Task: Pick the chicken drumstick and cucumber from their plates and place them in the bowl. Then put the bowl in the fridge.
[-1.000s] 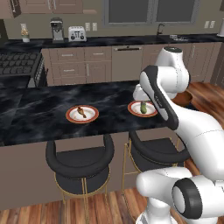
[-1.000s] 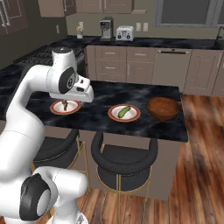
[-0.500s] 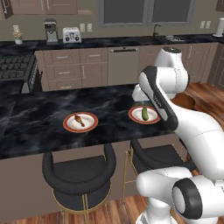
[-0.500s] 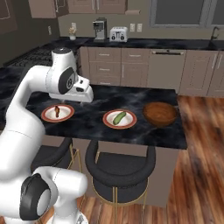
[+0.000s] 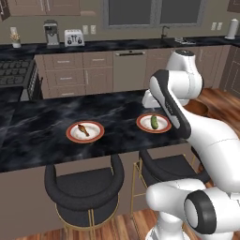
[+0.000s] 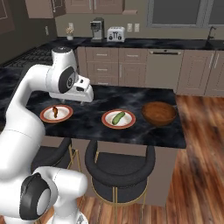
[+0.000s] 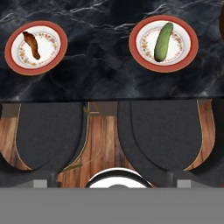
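both fingers (image 7: 41, 183) spread wide, gripping nothing, hovering well above the drumstick (image 7: 31, 44) and cucumber (image 7: 162, 36) on their plates (image 7: 171, 65).

Drumstick (image 7: 31, 44) and cucumber (image 7: 163, 36) on plates (image 7: 14, 64), bowl (image 6: 159, 113) empty

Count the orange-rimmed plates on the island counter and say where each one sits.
2. One plate holds the chicken drumstick, at the left in the right base view. The other plate holds the cucumber, beside the brown bowl.
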Robot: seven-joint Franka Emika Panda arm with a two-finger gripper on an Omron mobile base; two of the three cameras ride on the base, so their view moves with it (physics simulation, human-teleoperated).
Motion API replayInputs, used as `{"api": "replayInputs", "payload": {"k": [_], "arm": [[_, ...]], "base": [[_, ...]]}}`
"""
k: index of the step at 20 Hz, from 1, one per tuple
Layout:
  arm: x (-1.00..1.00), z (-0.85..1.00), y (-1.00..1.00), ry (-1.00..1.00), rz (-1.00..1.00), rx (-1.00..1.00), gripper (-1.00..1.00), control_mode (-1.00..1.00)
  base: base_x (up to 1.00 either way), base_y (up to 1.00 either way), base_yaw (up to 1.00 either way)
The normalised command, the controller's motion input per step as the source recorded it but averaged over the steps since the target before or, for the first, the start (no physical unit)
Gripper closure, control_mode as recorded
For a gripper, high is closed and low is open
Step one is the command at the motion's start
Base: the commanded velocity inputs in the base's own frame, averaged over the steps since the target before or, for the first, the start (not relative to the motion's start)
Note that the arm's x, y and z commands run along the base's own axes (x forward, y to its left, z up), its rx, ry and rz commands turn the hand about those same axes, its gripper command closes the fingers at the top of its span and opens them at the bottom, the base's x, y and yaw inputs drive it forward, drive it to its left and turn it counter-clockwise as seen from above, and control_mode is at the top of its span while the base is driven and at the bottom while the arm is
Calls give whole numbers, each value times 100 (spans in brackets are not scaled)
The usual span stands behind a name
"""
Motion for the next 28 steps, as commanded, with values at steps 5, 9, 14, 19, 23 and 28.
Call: {"api": "replayInputs", "payload": {"k": [5, 9, 14, 19, 23, 28], "arm": [[0, 0, 0, 0, 0, 0, -100, 100], [0, 0, 0, 0, 0, 0, -100, 100], [0, 0, 0, 0, 0, 0, -100, 100], [0, 0, 0, 0, 0, 0, -100, 100], [0, 0, 0, 0, 0, 0, -100, -100], [0, 0, 0, 0, 0, 0, -100, -100]], "base": [[16, 6, -2], [0, 0, 0], [0, 0, 0], [0, 0, 0], [0, 0, 0], [0, 0, 0]]}}
